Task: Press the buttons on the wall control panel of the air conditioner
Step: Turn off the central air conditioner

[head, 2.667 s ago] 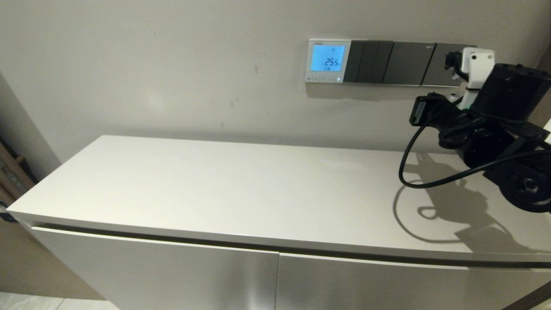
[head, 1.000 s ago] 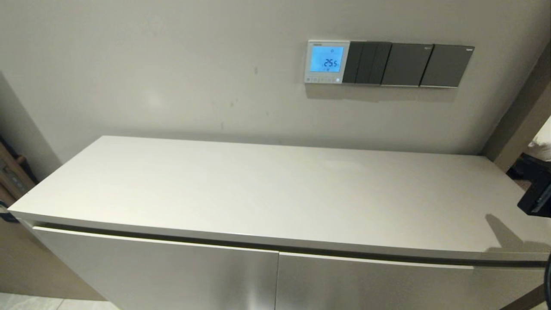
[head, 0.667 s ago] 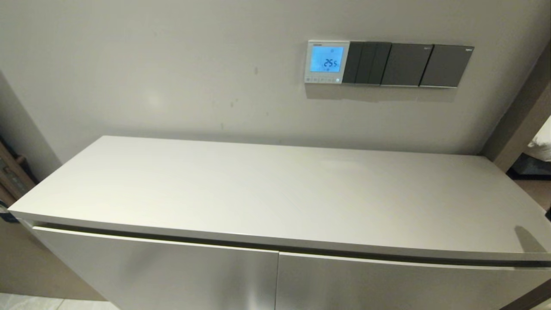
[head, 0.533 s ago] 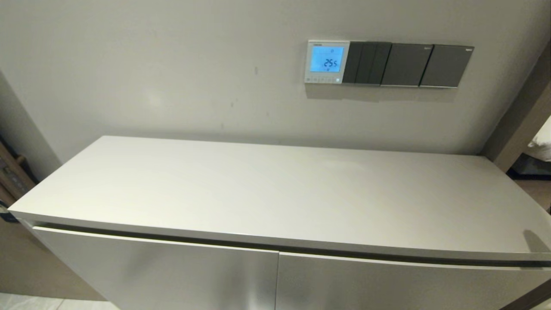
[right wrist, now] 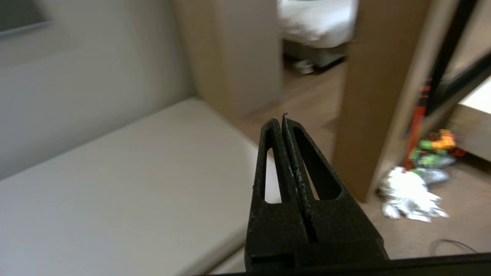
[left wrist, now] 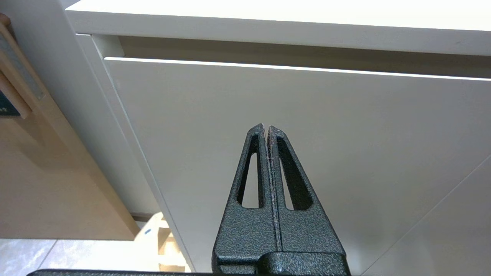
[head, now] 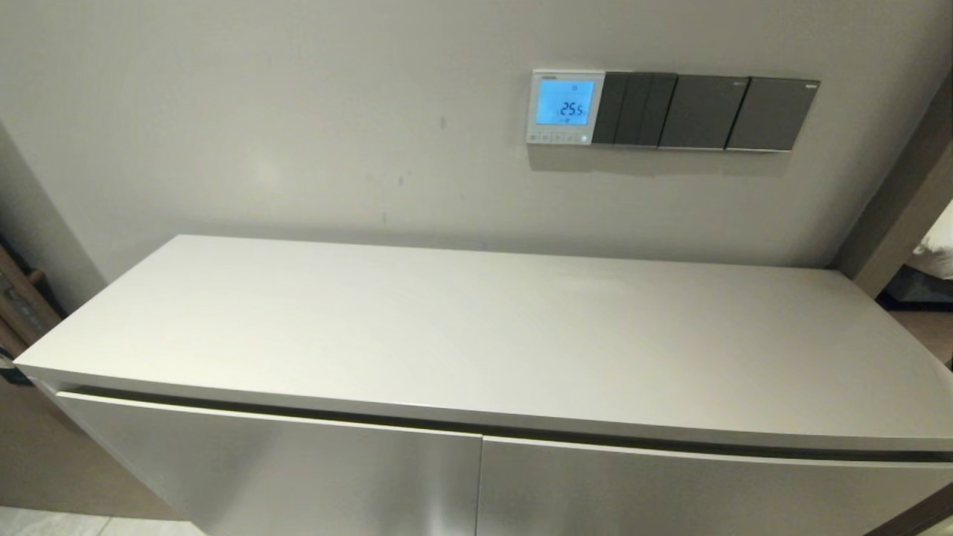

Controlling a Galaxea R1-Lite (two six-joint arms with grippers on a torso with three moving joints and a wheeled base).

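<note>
Only the wrist views are showing the arms. The left gripper (left wrist: 267,126) is sitting low in front of the cabinet door (left wrist: 307,145), fingers pressed together on nothing. The right gripper (right wrist: 283,119) is hanging past the cabinet top's end (right wrist: 115,184), fingers likewise closed and empty, facing a doorway. The head view is showing neither arm: the white cabinet top (head: 461,335) is filling the lower frame, and beyond it, upper right on the wall, the control panel (head: 566,106) is glowing blue, its buttons (head: 558,137) running along its bottom edge, dark switch plates (head: 707,112) touching its right side.
</note>
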